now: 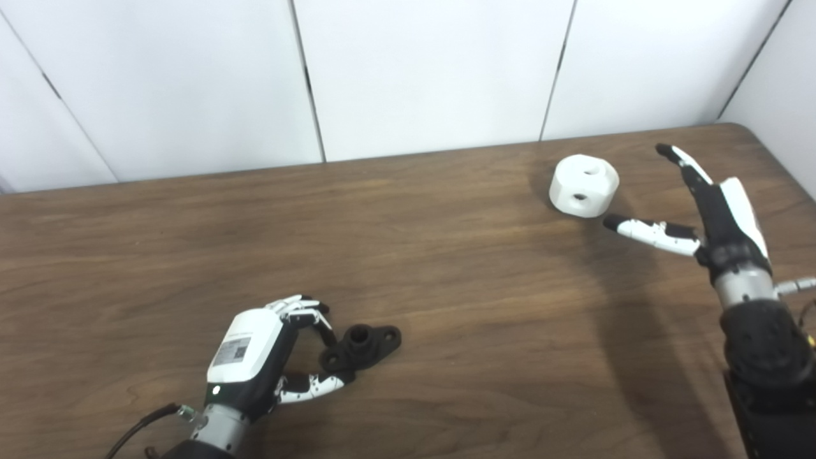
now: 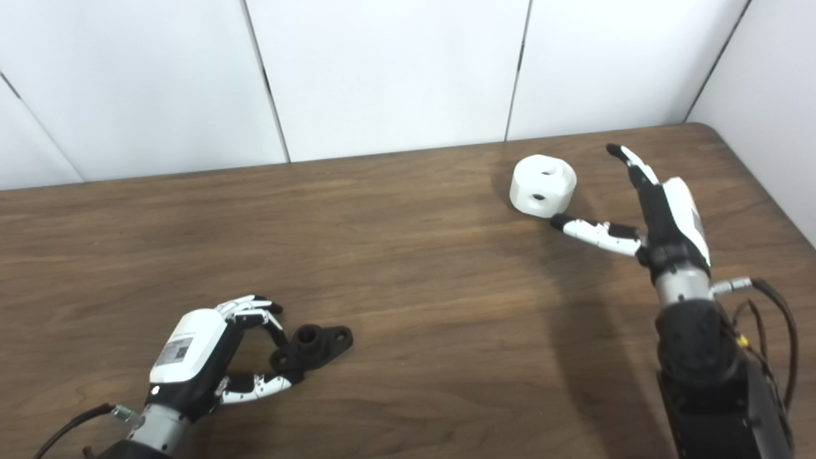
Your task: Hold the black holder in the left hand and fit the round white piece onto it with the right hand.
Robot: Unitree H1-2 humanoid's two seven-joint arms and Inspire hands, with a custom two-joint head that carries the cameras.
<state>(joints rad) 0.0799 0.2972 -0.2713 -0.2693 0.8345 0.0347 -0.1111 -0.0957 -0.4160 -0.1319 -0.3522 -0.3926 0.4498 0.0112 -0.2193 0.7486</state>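
A: Item 1, left hand (image 1: 255, 357)?
B: Low on the wooden table (image 1: 446, 287), fingers curled, thumb under. Tips pinch near end of black holder (image 1: 362, 345); rest of holder lies flat on the table, sticking out to hand's right.
A: Item 2, right hand (image 1: 714, 217)?
B: Wide open, holds nothing. Fingers straight, pointing away from the robot; thumb spread toward its left.
A: Item 3, round white piece (image 1: 583, 185)?
B: On table just left of right hand, near thumb tip, not touching. Holes in top and side face. Well apart from holder.
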